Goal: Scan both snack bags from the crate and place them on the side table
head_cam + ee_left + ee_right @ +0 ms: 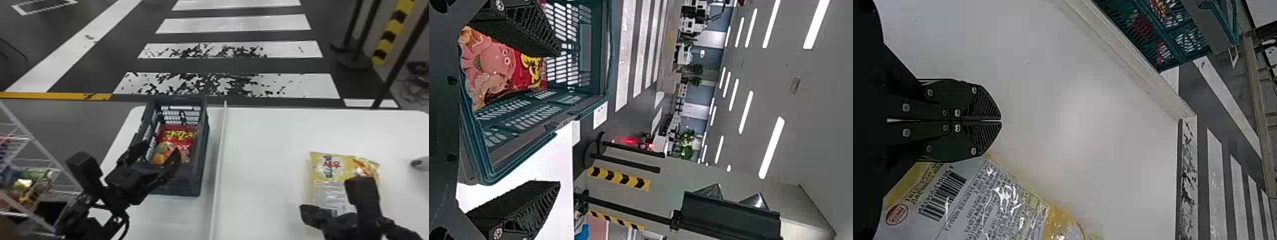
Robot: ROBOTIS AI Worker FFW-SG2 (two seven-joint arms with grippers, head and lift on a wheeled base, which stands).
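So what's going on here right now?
The left gripper hangs open at the crate, where the red snack bag lies inside, not yet gripped. The yellow snack bag lies on the white table, across the raised strip from the crate. The right gripper is beside that bag with its fingers shut, holding nothing. So one bag is out of the crate and the other is still to be lifted.

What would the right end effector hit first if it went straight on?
Most likely the white tabletop, just beside the yellow snack bag; the right end effector seems angled down, though its height is unclear.
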